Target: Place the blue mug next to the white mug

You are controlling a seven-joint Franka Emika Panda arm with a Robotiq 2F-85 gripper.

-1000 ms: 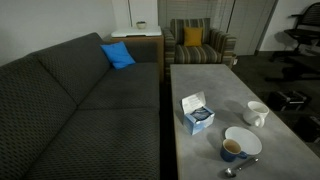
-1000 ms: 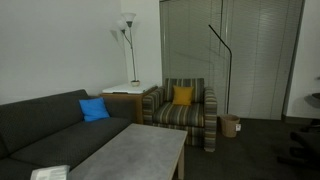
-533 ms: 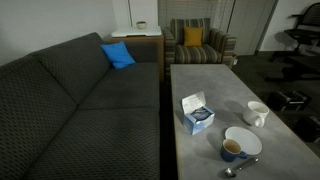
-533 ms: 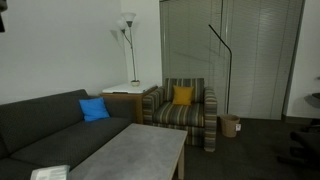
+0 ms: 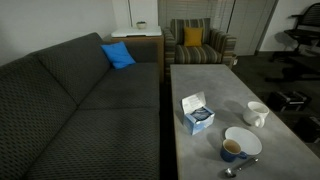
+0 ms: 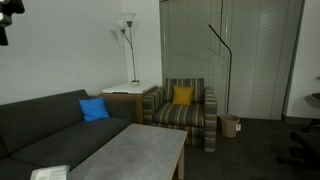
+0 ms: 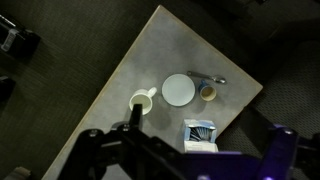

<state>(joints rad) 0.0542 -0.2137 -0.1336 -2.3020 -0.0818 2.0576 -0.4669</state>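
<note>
The blue mug [image 5: 232, 150] with a tan inside stands near the front edge of the grey table [image 5: 215, 85], touching the white plate [image 5: 243, 139]. The white mug [image 5: 257, 113] stands just beyond the plate. In the wrist view, from high above, the white mug [image 7: 141, 101], plate [image 7: 179, 90] and blue mug [image 7: 207, 92] lie in a row. My gripper [image 7: 185, 138] is far above the table, jaws wide apart and empty. A dark part of the arm [image 6: 10, 12] shows at the top left of an exterior view.
A blue-and-white box [image 5: 196, 113] stands on the table left of the mugs, also seen in the wrist view [image 7: 200, 133]. A spoon [image 5: 240, 167] lies by the blue mug. A dark sofa [image 5: 80, 100] runs along the table; a striped armchair [image 5: 197, 42] stands beyond.
A dark part of the arm has come into the top left corner of an exterior view. The mugs, plate and box have not moved.
</note>
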